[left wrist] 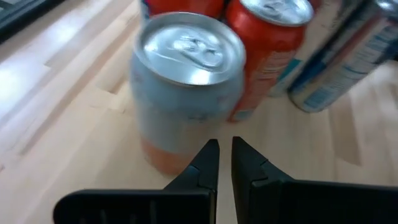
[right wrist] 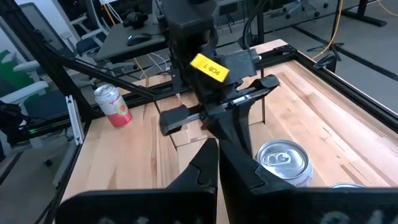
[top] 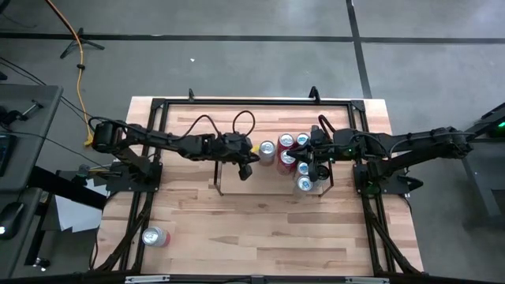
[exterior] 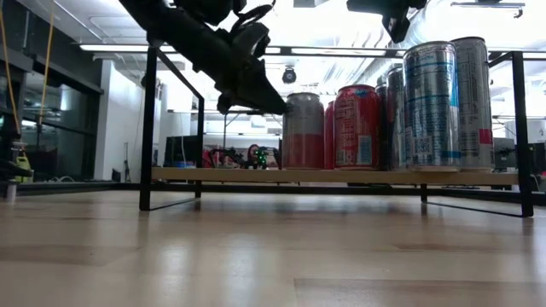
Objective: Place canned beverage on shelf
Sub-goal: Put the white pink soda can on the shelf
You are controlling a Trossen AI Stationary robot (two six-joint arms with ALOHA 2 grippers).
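Observation:
Several cans stand upright in a cluster on the shelf [exterior: 247, 175], a low black-rod rack [top: 218, 183] with a wooden deck. The leftmost one is a silver can with a pink base [left wrist: 186, 81] [top: 267, 148] [exterior: 304, 128]. My left gripper [left wrist: 224, 148] [top: 248, 163] is shut and slants down at this can from the table's left. My right gripper [right wrist: 215, 155] [top: 317, 154] is shut and hovers above the cluster's right part, touching nothing. A red-and-silver can [top: 155, 236] [right wrist: 113, 104] stands on the table near its front left corner. My left gripper meets the silver can with its shut fingertips [exterior: 280, 107] at the can's upper side wall [exterior: 288, 111], on the side facing the table's left. The fingers slant down from the left. The can stands upright on the shelf deck.
Red cans [left wrist: 273, 50] [exterior: 357, 126] and tall blue-and-silver cans [exterior: 431, 107] crowd right behind the silver can. The shelf's left half [exterior: 205, 175] is bare deck. A black rail frame [top: 158, 102] borders the table. Bare wood [top: 260, 229] lies in front of the shelf.

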